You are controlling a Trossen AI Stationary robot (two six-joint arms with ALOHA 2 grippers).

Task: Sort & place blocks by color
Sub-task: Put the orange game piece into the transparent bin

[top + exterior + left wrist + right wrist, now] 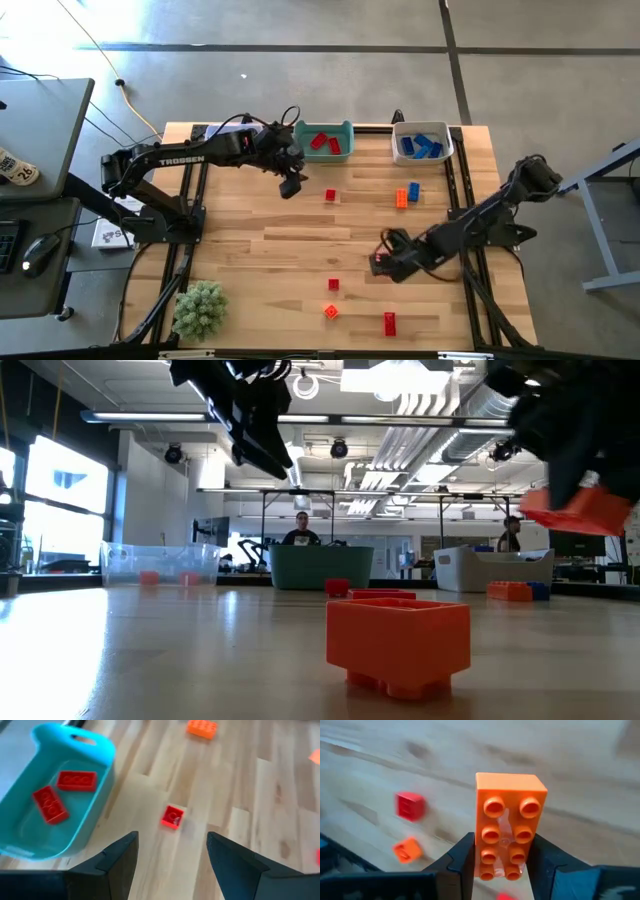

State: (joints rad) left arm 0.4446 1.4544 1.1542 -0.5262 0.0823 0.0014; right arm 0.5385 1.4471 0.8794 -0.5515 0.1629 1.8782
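My right gripper (383, 263) is shut on an orange eight-stud brick (508, 817) above the table's near right part; the brick also shows in the low view (582, 510). My left gripper (290, 186) is open and empty, hovering beside the teal bin (345, 128), which holds two red bricks (76, 780). A red cube (173, 816) lies on the table ahead of its fingers. The white bin (447, 143) holds blue bricks (420, 146). An orange brick (401, 197) and a blue brick (413, 190) lie side by side on the table. My right gripper pinches the orange brick's two long sides (479, 862) between its two fingers, at one end of the brick. The brick sticks out ahead of the fingers, studs toward the wrist camera. It is lifted clear of the table.
A red cube (333, 284), an orange cube (330, 311) and a red brick (390, 322) lie near the table's front edge. A fuzzy green plant (199, 308) stands at the front left corner. A clear bin (160, 563) shows in the low view.
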